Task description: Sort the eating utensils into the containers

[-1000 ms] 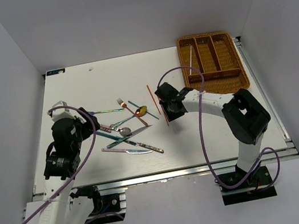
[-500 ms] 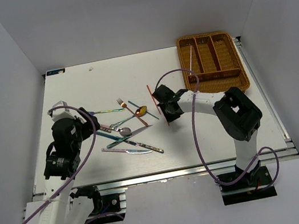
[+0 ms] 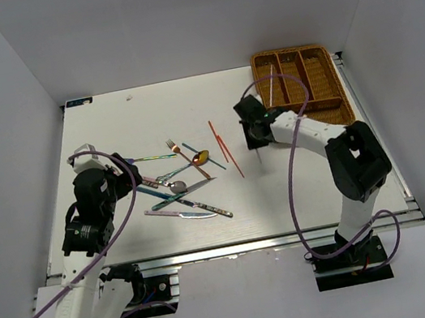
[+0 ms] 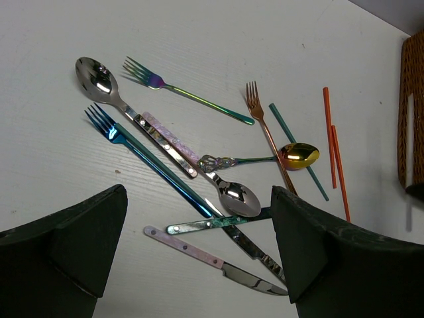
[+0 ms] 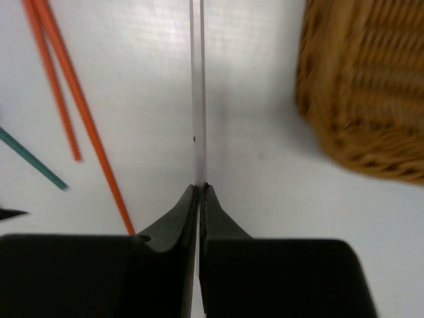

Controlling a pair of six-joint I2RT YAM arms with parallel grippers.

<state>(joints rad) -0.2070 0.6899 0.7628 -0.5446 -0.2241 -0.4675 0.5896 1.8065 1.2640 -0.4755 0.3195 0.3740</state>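
A white chopstick [image 5: 197,99] is pinched end-on by the closed right gripper [image 5: 199,189], left of the wicker tray [image 5: 358,99], presumably for carrying there. The left gripper [image 4: 199,218] is held wide apart over the cutlery pile [image 4: 233,197] at mid-frame.

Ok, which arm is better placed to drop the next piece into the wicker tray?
Right. The right gripper is shut on a thin pale chopstick and sits close beside the tray. The left gripper hangs open over the cutlery pile, across the table from the tray.
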